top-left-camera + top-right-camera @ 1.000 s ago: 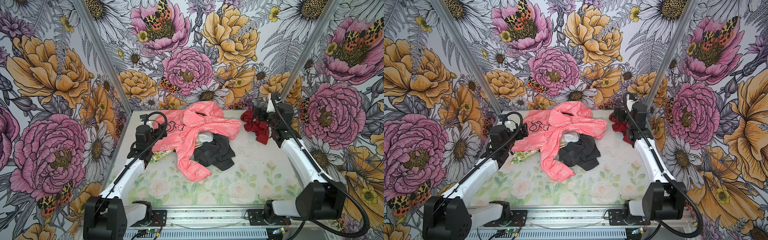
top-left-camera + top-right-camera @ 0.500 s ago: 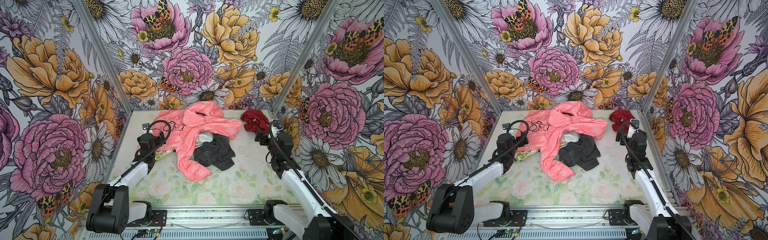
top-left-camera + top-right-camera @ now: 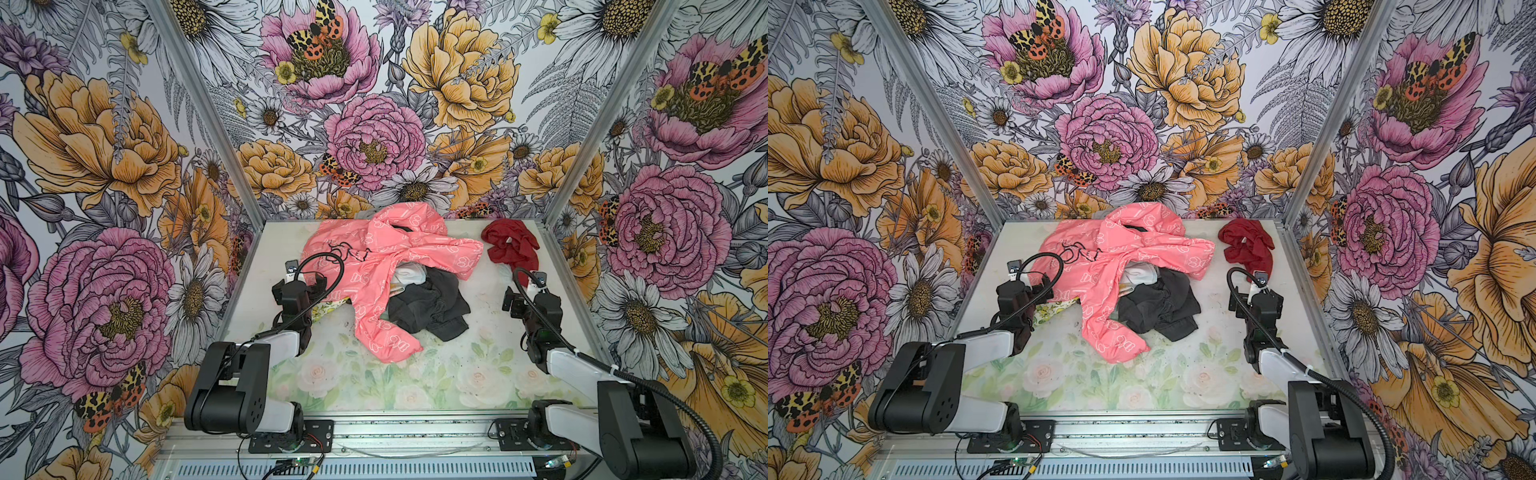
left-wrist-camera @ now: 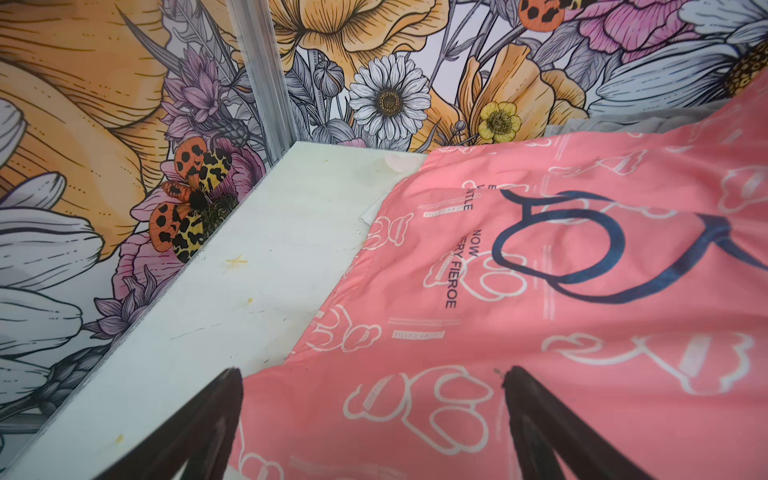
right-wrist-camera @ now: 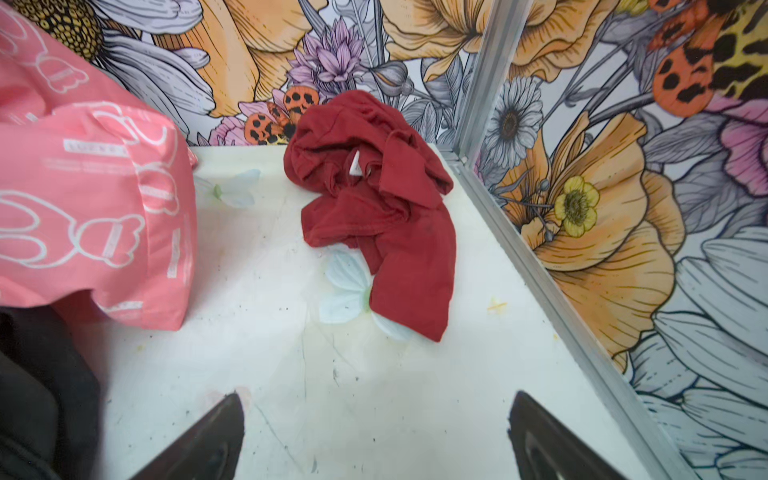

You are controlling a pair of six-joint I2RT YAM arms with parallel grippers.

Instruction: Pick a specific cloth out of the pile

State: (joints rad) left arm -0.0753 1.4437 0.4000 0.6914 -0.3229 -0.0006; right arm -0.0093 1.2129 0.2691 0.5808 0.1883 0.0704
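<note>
The cloth (image 3: 510, 245) (image 3: 1246, 245) (image 5: 374, 199) is a small dark red crumpled garment lying alone on the table near the far right corner, apart from the pile. The pile (image 3: 386, 266) (image 3: 1117, 266) fills the far middle, with a large coral-pink printed garment on top and a dark grey one (image 3: 428, 307) at its near right. My right gripper (image 3: 530, 293) (image 5: 376, 399) is open over bare table, on the near side of the red cloth and not touching it. My left gripper (image 3: 305, 282) (image 4: 372, 374) is open, hovering at the pink garment's left edge.
The white floral table (image 3: 457, 374) is boxed in by flower-printed walls with metal corner posts (image 5: 478, 75) close behind the red cloth. A yellow-green floral scrap (image 3: 328, 309) and a white bit (image 3: 409, 276) peek from the pile. Bare table lies in front of the pile.
My right arm has pulled back toward the near side, leaving the red cloth lying by the far right corner. The left arm has also drawn back along the pile's left edge.
</note>
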